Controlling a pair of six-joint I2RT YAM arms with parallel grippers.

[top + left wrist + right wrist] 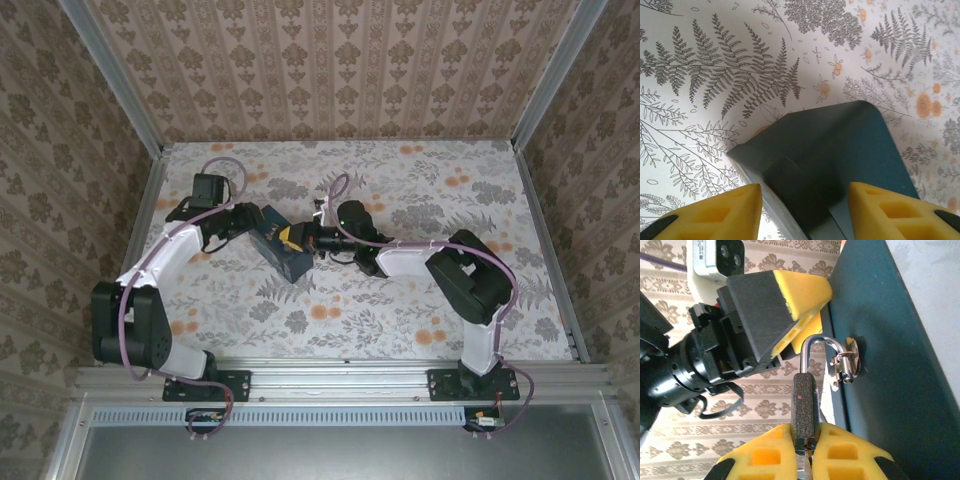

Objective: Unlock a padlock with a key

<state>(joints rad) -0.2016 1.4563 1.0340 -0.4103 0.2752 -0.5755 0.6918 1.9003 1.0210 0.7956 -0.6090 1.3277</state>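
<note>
Over the flowered worktop [420, 300], seen from above, the left jaws and right jaws meet from opposite sides at a dark-blue box [285, 262], which lies just ahead of both. From the left wrist, the box [840, 145] sits between the two yellow fingers [715, 215], its rounded corner pointing away from them. The left jaws are still closing on it, though the contact is hard to make out. From the right wrist, the right jaws are clamped on the padlock [805, 400], its dark body upright between the yellow pads [850, 450]. Just ahead of them its shackle [815, 341] curves over to touch a small metal clasp [846, 362] on the box.
</note>
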